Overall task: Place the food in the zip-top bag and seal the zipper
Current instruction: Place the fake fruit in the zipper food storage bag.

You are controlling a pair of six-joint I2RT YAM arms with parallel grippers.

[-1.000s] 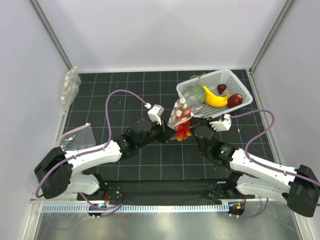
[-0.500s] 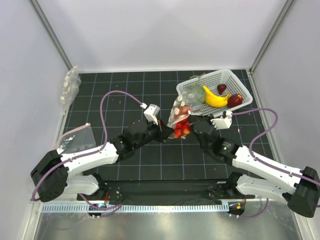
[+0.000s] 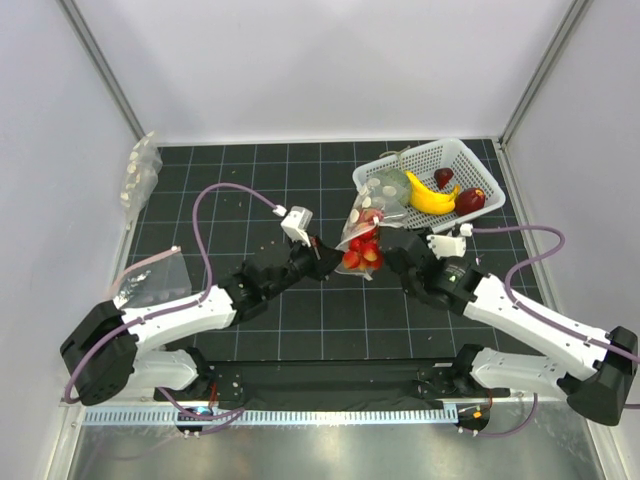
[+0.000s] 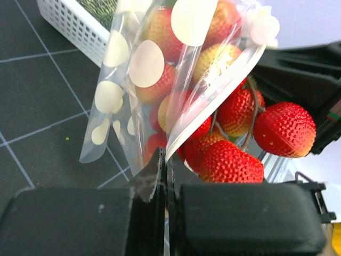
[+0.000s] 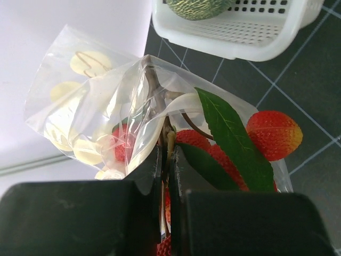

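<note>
The clear zip-top bag with white dots hangs tilted above the mat between my two arms, near the basket's front. The food, a cluster of red fruits, is partly inside the bag and partly out at its open mouth. My left gripper is shut on the bag's mouth edge; red fruits hang just right of its jaws. My right gripper is shut on the cluster's brown stem, beside a green leaf, with bag film to its left. The zipper strip is unsealed.
A white basket at the back right holds a banana, a round green vegetable and dark red fruits. A plain clear bag lies at the left edge; another crumpled bag lies in the far left corner.
Both grippers have moved slightly up with the bag and fruits. The fruits sit a little deeper in the bag's mouth.
</note>
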